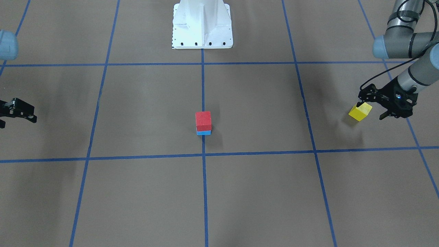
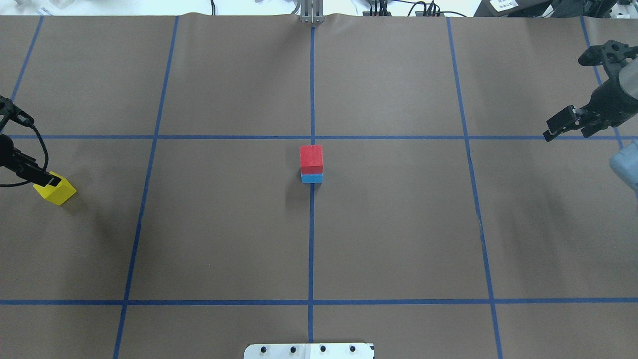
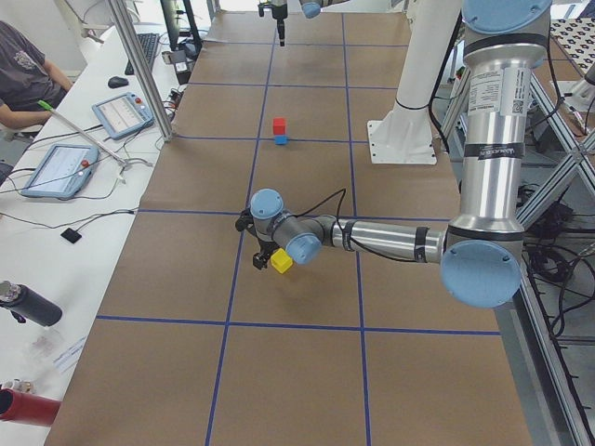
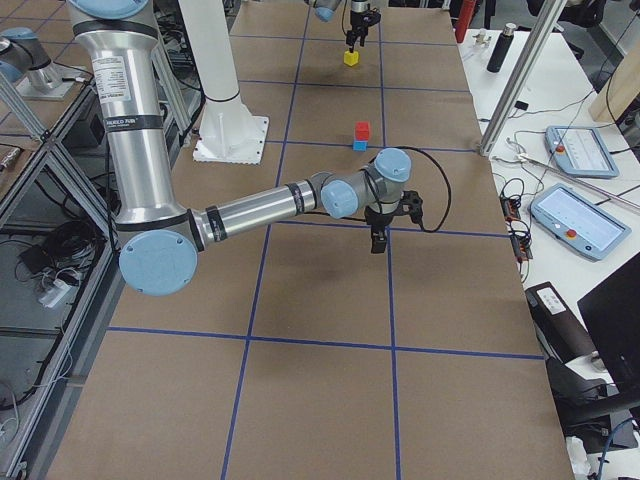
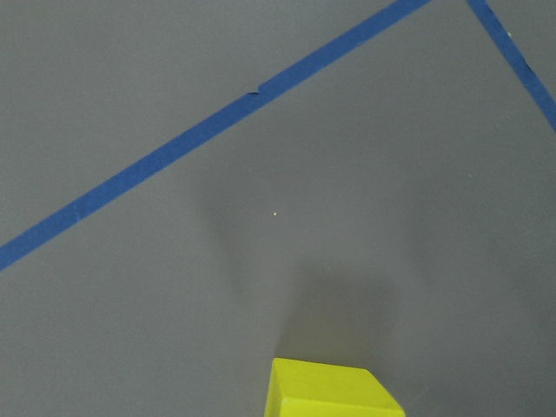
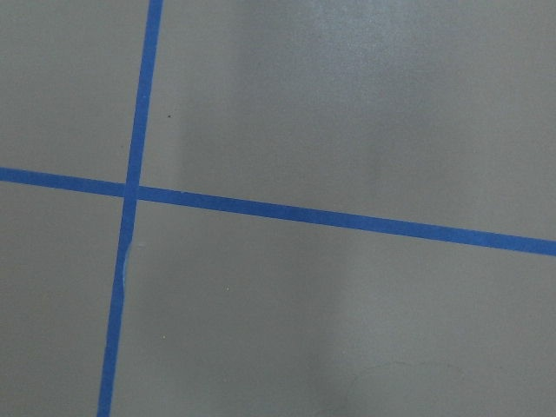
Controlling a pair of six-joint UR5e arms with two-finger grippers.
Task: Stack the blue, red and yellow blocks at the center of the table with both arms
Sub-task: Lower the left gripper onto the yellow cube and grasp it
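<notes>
A red block sits on a blue block at the table's center, on the middle tape line; the stack also shows in the overhead view, red block on blue block. My left gripper is open just above the tilted yellow block on the table at my far left; the overhead view shows the gripper and block. The left wrist view shows the block's top at its bottom edge. My right gripper hangs open and empty at the far right.
The robot's white base plate stands at the table's near middle edge. Blue tape lines divide the brown table into squares. Operator desks with tablets line the far side.
</notes>
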